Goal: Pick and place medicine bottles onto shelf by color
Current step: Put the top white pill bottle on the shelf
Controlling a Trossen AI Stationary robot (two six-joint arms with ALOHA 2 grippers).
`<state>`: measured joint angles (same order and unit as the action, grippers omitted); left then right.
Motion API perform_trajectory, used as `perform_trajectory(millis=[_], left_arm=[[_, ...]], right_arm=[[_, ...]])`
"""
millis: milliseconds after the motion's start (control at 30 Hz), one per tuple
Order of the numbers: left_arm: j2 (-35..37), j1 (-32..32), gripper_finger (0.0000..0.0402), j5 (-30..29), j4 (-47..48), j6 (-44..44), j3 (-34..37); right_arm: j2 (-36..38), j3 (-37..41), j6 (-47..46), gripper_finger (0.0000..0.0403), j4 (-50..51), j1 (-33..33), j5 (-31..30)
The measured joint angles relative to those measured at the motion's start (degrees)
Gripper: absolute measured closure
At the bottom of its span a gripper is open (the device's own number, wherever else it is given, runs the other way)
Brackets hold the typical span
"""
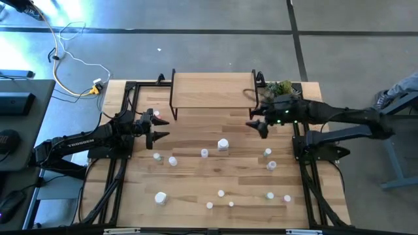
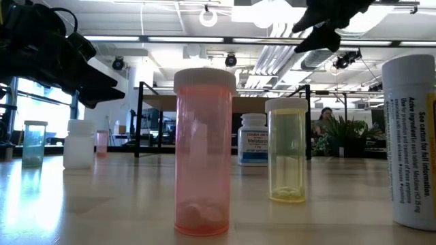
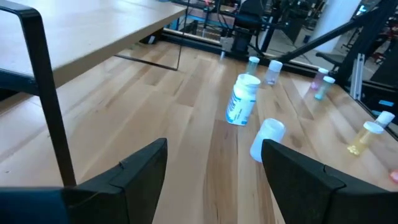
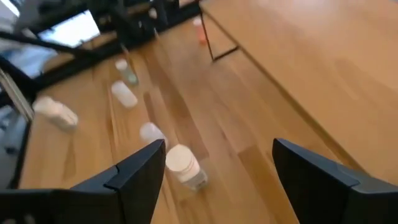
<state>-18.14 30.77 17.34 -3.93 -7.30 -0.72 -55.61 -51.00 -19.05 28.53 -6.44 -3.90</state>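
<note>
Several small white medicine bottles stand scattered on the wooden tabletop, among them a blue-labelled one (image 1: 223, 144) near the middle, which also shows in the left wrist view (image 3: 241, 99). In the low view a pink bottle (image 2: 203, 153) and a yellow bottle (image 2: 286, 150) stand upright close by. The light-wood shelf (image 1: 212, 91) stands on black legs at the far edge, its top bare. My left gripper (image 1: 160, 127) is open and empty above the table by the shelf's left leg. My right gripper (image 1: 256, 123) is open and empty by the shelf's right front corner.
A green plant sprig (image 1: 279, 88) sits at the far right beside the shelf. A small pink bottle (image 1: 157, 115) stands close to my left gripper. More bottles stand along the near edge (image 1: 221, 193) and at the right (image 1: 272, 165). Black frame rails (image 1: 124, 163) run along both sides.
</note>
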Motion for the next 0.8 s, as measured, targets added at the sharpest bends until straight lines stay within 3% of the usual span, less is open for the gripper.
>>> perform_trajectory(millis=[233, 500, 800], left_arm=[[-0.01, 0.02, 0.0149, 0.00, 0.01, -0.02, -0.01], [0.01, 0.00, 0.0149, 0.00, -0.14, -1.04, 0.01], [0.01, 0.00, 0.0149, -0.88, -0.17, -6.05, 0.01]], right_arm=[[-12.06, -4.33, -3.55, 0.0116, 1.43, 6.04, -6.85], [-25.37, -4.52, -6.56, 0.0116, -5.35, 9.20, -7.41], [-32.97, -4.52, -6.56, 0.0116, -14.50, 10.00, -7.42]])
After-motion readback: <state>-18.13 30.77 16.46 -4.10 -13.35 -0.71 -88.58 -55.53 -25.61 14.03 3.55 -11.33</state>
